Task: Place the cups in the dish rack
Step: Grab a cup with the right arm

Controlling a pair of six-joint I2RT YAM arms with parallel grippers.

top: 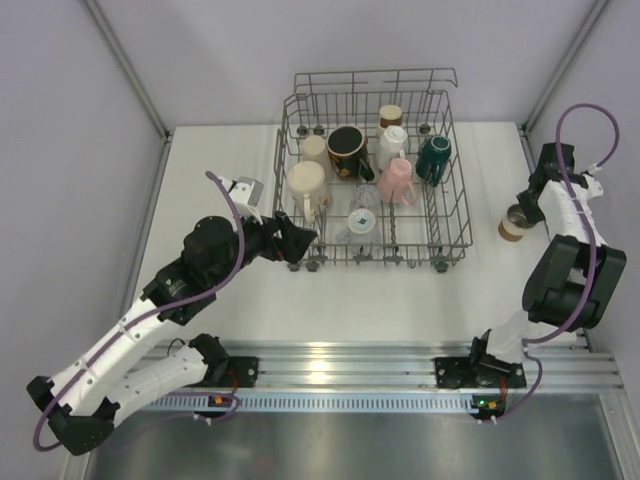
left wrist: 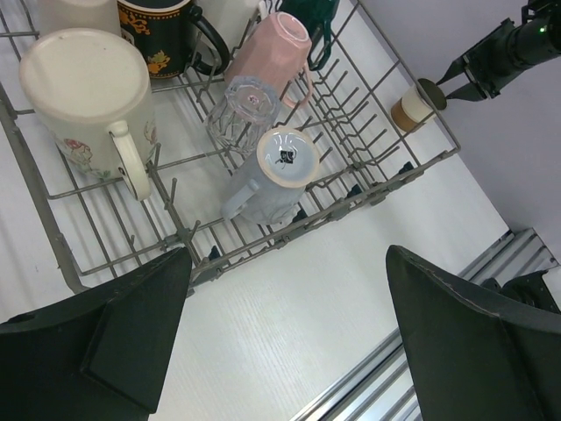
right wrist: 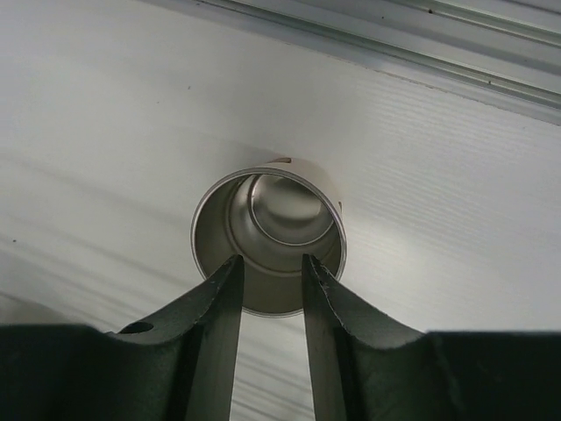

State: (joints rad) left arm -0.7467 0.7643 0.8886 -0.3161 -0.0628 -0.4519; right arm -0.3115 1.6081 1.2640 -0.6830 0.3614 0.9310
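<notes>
Top external: steel cup (top: 513, 224) outside dish rack (top: 448, 215)

Dish rack holds pink mug (top: 397, 182), black mug (top: 346, 150) and others. Steel cup stands on white table (top: 400, 300) to its right; right gripper (right wrist: 270, 259) jaws narrow at its rim, grip unclear. Left gripper (left wrist: 285, 263) gapes by dish rack

The left pincer (left wrist: 287, 254) stands spread wide above the white worktop (left wrist: 289, 342), just short of the dish rack (left wrist: 41, 197). Inside it are a cream flowered mug (left wrist: 83, 88), a clear glass (left wrist: 244, 110) and a pink cup (left wrist: 272, 53) (all 3 bottoms showing), with a pale mug (left wrist: 272, 171) upside down too.
</notes>
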